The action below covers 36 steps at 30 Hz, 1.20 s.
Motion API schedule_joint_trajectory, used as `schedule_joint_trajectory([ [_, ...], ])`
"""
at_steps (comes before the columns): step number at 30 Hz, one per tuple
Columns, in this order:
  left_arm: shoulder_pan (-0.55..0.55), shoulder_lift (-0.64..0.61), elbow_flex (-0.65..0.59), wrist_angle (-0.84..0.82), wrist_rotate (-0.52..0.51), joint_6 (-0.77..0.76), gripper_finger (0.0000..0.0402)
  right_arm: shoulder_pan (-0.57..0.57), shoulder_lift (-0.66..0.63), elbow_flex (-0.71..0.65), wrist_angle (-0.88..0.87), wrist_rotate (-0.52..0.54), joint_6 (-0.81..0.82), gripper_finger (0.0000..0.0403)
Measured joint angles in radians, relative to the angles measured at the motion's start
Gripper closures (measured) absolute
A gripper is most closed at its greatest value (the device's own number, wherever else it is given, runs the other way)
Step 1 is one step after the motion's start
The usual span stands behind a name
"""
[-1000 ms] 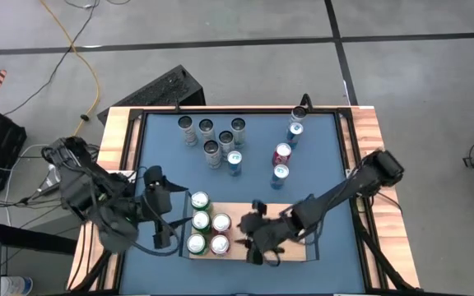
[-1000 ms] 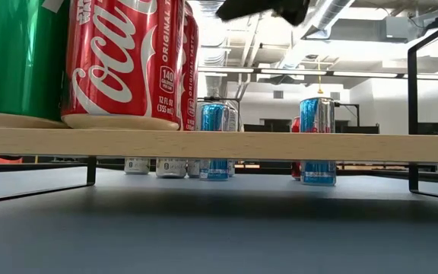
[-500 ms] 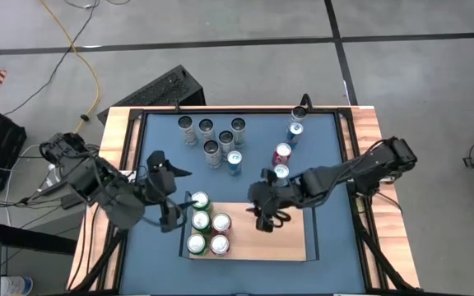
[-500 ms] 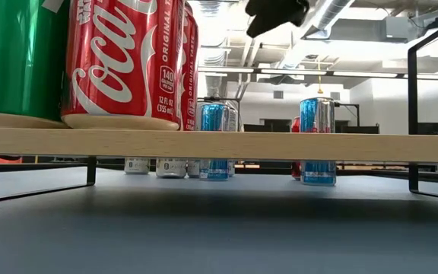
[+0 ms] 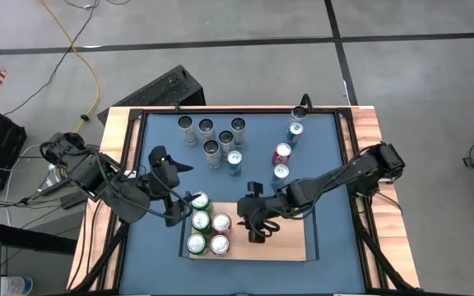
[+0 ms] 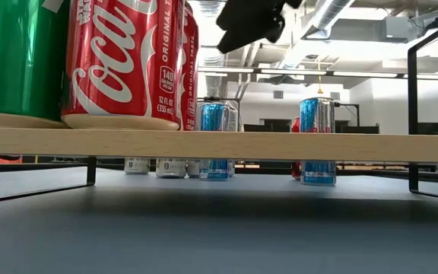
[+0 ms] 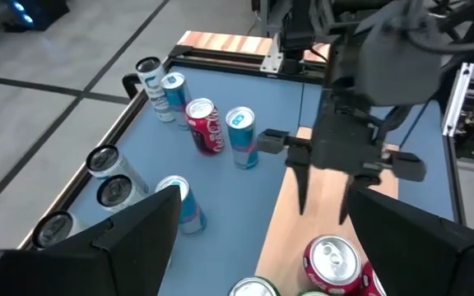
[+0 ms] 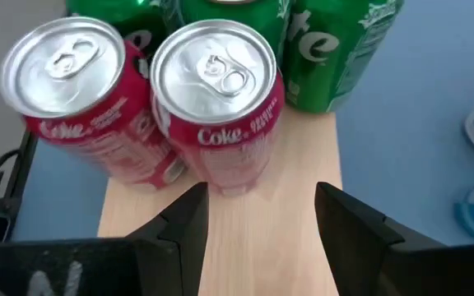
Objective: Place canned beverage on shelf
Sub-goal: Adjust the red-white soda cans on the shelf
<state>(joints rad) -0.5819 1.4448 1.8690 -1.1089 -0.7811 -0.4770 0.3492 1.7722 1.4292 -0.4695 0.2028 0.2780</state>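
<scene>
The shelf (image 5: 282, 242) is a light-wood board on the blue table's near middle. Its left end holds three green cans (image 5: 201, 219) and two red Coke cans (image 5: 220, 233), all upright on their bases. My right gripper (image 5: 253, 230) hangs open and empty over the board just right of the red cans (image 8: 212, 99), fingers pointing down; it also shows in the left wrist view (image 7: 322, 210). My left gripper (image 5: 178, 210) is open and empty beside the shelf's left end, above the table.
Loose cans stand upright on the table's far half: several silver ones (image 5: 212, 136), blue ones (image 5: 234, 161) (image 5: 280, 172) and a red one (image 5: 282, 153). Black rails (image 6: 413, 106) rise at the shelf's short ends. The board's right half (image 5: 290, 230) is bare wood.
My right gripper went from the shelf's near edge toward the far edge, then came back down and left toward the red cans, staying open. My left gripper moved toward the far edge and a little right, alongside the shelf's left end. No can has moved.
</scene>
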Motion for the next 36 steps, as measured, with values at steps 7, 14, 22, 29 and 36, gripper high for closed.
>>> schedule_joint_trajectory([
  [7,0.0,0.0,0.0,-0.003,0.016,-0.003,0.0069,0.0,0.024,-0.001,0.036,-0.023,-0.018,0.0198],
  [14,-0.001,0.0,0.0,-0.008,0.016,-0.001,0.0069,-0.006,0.022,0.0,0.067,-0.022,-0.023,0.0198],
  [22,-0.001,0.0,0.0,-0.009,0.016,0.002,0.0069,-0.017,0.022,0.0,0.112,-0.023,-0.065,0.0198],
  [29,-0.001,0.0,0.0,-0.008,0.016,0.003,0.0069,-0.025,0.022,0.0,0.114,-0.044,-0.081,0.0198],
  [36,-0.001,0.0,0.0,-0.007,0.015,0.002,0.0069,-0.025,0.022,0.0,0.123,-0.048,-0.104,0.0198],
])
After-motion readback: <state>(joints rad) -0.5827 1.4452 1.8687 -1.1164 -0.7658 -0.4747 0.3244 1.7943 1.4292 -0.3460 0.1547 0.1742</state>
